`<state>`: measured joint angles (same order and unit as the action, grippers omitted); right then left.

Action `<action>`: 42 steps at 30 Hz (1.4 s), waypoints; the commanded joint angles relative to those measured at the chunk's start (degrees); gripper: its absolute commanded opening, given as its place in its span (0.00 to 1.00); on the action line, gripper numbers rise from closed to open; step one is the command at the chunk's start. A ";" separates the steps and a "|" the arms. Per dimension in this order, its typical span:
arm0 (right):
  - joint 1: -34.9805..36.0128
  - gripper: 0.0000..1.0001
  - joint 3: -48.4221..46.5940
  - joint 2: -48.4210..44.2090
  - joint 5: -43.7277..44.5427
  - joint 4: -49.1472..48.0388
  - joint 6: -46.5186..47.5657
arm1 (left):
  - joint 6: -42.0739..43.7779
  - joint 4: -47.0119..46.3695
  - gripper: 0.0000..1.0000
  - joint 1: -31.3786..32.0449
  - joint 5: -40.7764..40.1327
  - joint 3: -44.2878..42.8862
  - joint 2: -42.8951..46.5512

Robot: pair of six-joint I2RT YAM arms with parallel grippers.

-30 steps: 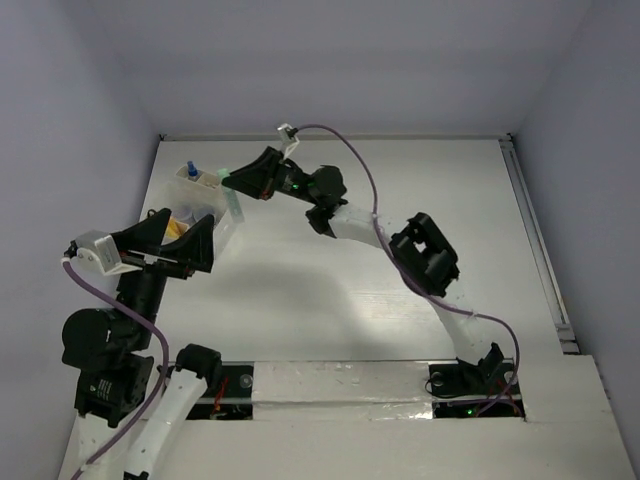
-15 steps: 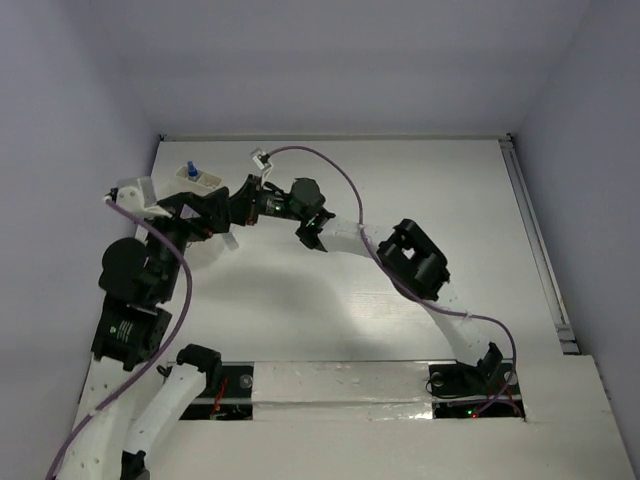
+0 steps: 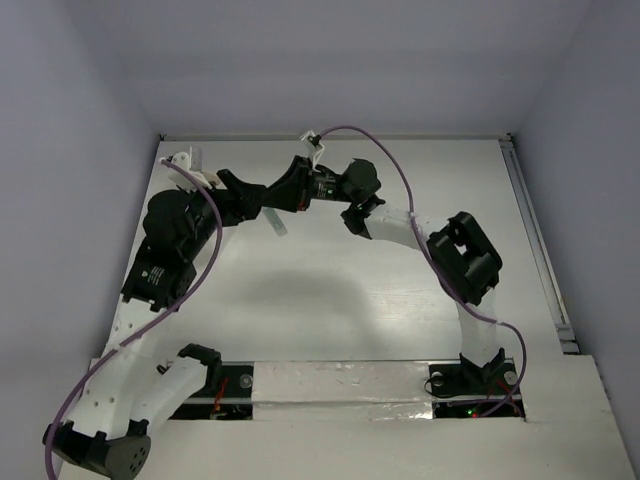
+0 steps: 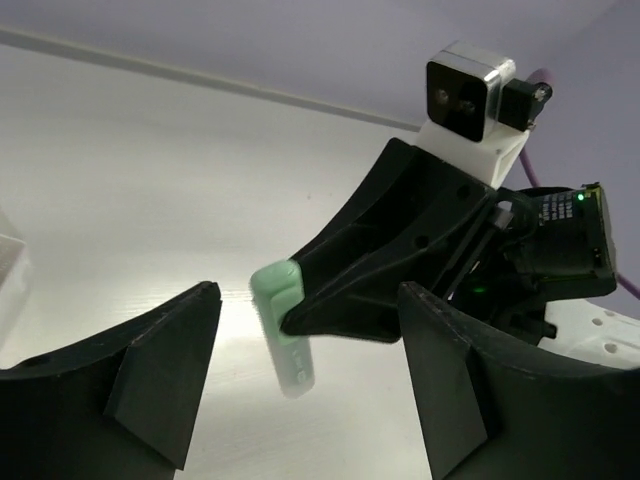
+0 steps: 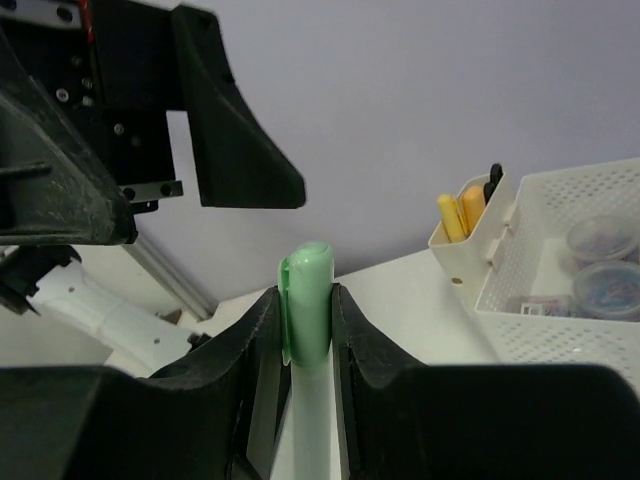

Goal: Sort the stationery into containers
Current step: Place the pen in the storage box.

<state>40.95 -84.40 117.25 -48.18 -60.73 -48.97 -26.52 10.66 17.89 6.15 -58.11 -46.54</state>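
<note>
A green marker (image 5: 308, 270) stands upright between the fingers of my right gripper (image 5: 306, 300), which is shut on it. Seen from above, the right gripper (image 3: 278, 198) is at the back left of the table and the marker's pale body (image 3: 277, 224) hangs below it. My left gripper (image 4: 310, 400) faces it, open, with the marker (image 4: 283, 335) hanging between its two fingers and touching neither. A white perforated container (image 5: 560, 215) shows at the right in the right wrist view, holding little round clear jars (image 5: 603, 240). Its side pocket holds yellow and orange markers (image 5: 461, 212).
The left arm (image 3: 175, 235) rises over the back left corner and hides the containers from above. A black handle (image 5: 493, 182) sticks out of the side pocket. A white container corner (image 4: 10, 275) sits at the left edge of the left wrist view.
The left arm has swung from the left side up to the back, meeting the right gripper, and its jaws have narrowed. The right gripper has shifted slightly right, still holding the marker.
</note>
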 commanded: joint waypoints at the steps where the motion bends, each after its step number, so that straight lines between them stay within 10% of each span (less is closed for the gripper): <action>1: 0.89 0.00 1.60 -2.29 -4.37 -1.76 2.21 | -3.27 -5.45 0.67 0.04 5.09 0.01 -1.70; 6: 0.89 0.00 2.05 -2.12 -5.43 -2.02 2.39 | -4.50 -6.52 0.76 0.04 8.52 0.89 -4.86; 42: 0.89 0.00 3.89 -5.54 -1.74 -1.06 6.78 | -4.76 -6.79 0.32 0.04 4.39 5.81 -5.66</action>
<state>41.43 -80.51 115.09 -50.26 -59.48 -43.24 -31.11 6.44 17.89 8.93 -52.95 -51.90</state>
